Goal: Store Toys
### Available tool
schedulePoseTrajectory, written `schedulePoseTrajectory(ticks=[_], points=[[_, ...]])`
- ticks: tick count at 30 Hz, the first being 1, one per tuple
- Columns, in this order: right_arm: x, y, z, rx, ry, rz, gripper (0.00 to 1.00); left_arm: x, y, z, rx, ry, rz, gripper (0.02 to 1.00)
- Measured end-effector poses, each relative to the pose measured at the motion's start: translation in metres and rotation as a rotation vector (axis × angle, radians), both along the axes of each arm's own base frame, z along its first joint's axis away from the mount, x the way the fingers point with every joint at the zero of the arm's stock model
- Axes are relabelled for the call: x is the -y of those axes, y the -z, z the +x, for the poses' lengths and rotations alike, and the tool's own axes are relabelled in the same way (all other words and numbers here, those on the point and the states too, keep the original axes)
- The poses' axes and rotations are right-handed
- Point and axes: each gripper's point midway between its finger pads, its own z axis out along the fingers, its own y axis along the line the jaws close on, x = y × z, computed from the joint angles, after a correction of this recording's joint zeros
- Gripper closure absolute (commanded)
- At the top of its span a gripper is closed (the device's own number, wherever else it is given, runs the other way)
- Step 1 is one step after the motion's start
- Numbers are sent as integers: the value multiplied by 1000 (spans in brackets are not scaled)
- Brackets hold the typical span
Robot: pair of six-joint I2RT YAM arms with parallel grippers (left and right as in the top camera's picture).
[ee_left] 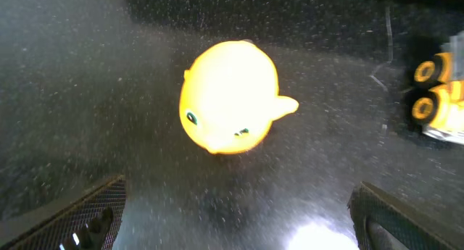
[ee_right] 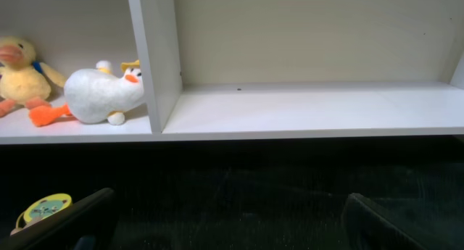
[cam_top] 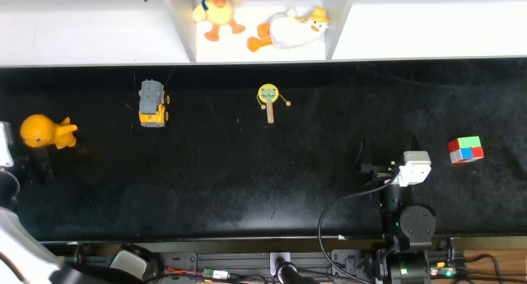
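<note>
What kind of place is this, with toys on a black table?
Probably a robot test bench staged for toy tidying, not a home. A black table carries a toy truck and a cube, a white shelf behind holds plush toys, and a robot arm stands at the front edge.

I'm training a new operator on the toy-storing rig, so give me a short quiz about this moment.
1. True or false: the left claw is open, with the round yellow toy lying on the table beyond its fingers.
2. Which toy lies nearest the right arm? A) toy truck B) rattle C) colour cube
3. How many plush toys lie in the shelf's middle compartment?
Key: 1 true; 2 C; 3 two, a yellow duck plush and a white duck plush.
</note>
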Motion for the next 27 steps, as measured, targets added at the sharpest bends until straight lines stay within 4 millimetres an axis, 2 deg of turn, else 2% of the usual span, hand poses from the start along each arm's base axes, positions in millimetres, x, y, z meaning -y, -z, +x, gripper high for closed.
schedulePoseTrajectory(ticks=[4, 11, 13, 16, 19, 24, 27], points=[[0, 0, 0, 0, 0, 0, 5, -8, 12, 17, 6, 29, 3, 20], [0, 0, 0, 0, 0, 0, 7, -10, 29, 43, 4, 60, -1, 18], [0, 0, 0, 0, 0, 0, 5, -11, 36, 47, -5, 57, -8, 148], [0, 0, 0, 0, 0, 0, 5, -16, 42, 51, -8, 46, -8, 457], [0, 0, 0, 0, 0, 0, 7, -20, 44, 54, -2, 41, -2, 641], [0, 0, 0, 0, 0, 0, 7, -21, 44, 54, -4, 37, -2, 833], [0, 0, 0, 0, 0, 0, 5, -19, 45, 53, -8, 32, -14, 890]])
